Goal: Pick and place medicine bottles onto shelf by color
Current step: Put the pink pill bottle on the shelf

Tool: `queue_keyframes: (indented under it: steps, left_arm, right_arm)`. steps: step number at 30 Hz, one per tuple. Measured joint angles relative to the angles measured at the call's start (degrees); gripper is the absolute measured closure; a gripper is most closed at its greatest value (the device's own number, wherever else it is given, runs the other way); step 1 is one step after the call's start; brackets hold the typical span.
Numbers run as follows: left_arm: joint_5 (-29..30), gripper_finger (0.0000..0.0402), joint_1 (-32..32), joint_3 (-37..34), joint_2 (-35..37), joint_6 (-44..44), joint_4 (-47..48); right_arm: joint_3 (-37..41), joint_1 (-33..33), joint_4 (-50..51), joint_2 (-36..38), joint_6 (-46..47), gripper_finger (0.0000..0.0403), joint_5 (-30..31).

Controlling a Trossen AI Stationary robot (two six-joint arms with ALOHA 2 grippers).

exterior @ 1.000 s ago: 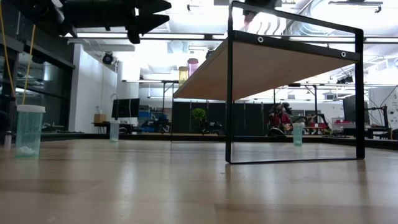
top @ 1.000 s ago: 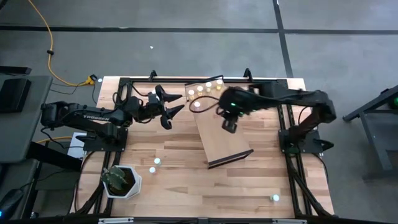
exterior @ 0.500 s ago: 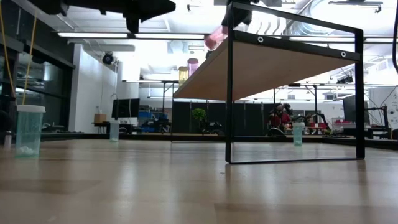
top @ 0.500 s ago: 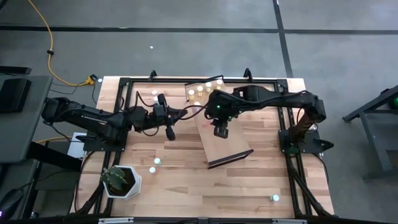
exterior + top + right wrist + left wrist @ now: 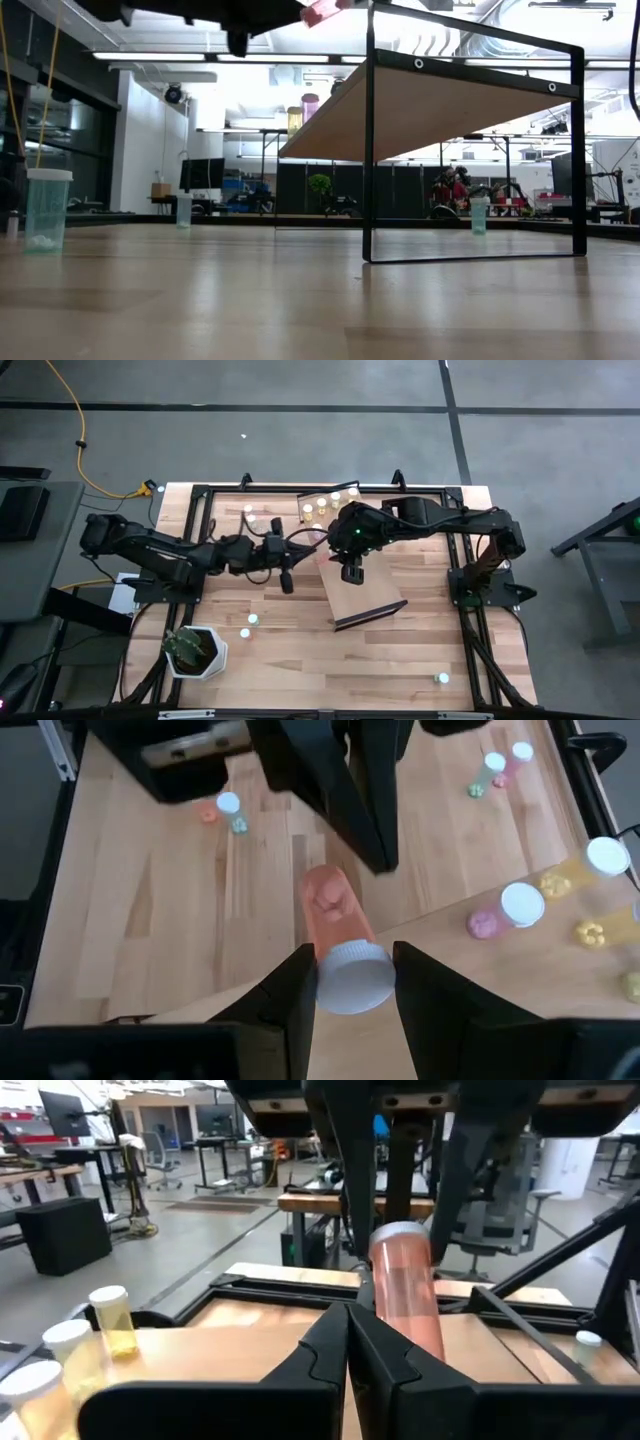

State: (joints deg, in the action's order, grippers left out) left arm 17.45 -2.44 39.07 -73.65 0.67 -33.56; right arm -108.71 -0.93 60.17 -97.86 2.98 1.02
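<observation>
A potted plant (image 5: 195,651) is sitting at the lower left of the high view, with two loose bottles (image 5: 249,625) lying just to its right and another (image 5: 443,678) alone at the lower right. In the low view a teal bottle (image 5: 47,209) is standing at far left, and two more farther back.

The shelf (image 5: 362,586) is slanting through the frame's centre. On its upper end a cluster of yellow bottles (image 5: 322,504) is standing, and a pink one (image 5: 505,910) is resting nearby in the right wrist view.

The right gripper (image 5: 351,571) is reaching in from the right over the shelf's upper half, its fingers (image 5: 292,988) clamping the white cap of a pink bottle (image 5: 328,912). The left gripper (image 5: 288,577) is stretching in from the left, just beside the shelf's left edge, its fingers (image 5: 322,1362) pressed together with nothing between them, directly in front of that pink bottle and the right arm.
</observation>
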Motion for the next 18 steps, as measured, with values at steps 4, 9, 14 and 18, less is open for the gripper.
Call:
queue_keyframes:
  steps: [4,9,14,18]
  left_arm:
    - [0.0,0.0401,-0.1,2.2,-3.3,0.0,0.0]
    - [-0.3,0.0401,0.0,3.4,-5.0,0.0,0.0]
    - [-0.1,0.0401,-0.1,3.6,-5.4,-0.3,-0.1]
    - [-0.1,0.0401,-0.1,3.6,-5.4,-0.5,0.0]
  right_arm:
    - [0.0,0.0,-0.1,0.0,0.0,0.0293,0.0]
    - [0.0,0.0,0.0,0.0,-1.5,0.0293,1.0]
    - [0.0,0.1,-0.1,0.0,-1.9,0.0293,2.6]
    - [0.0,0.1,-1.3,0.0,-1.9,0.0293,2.8]
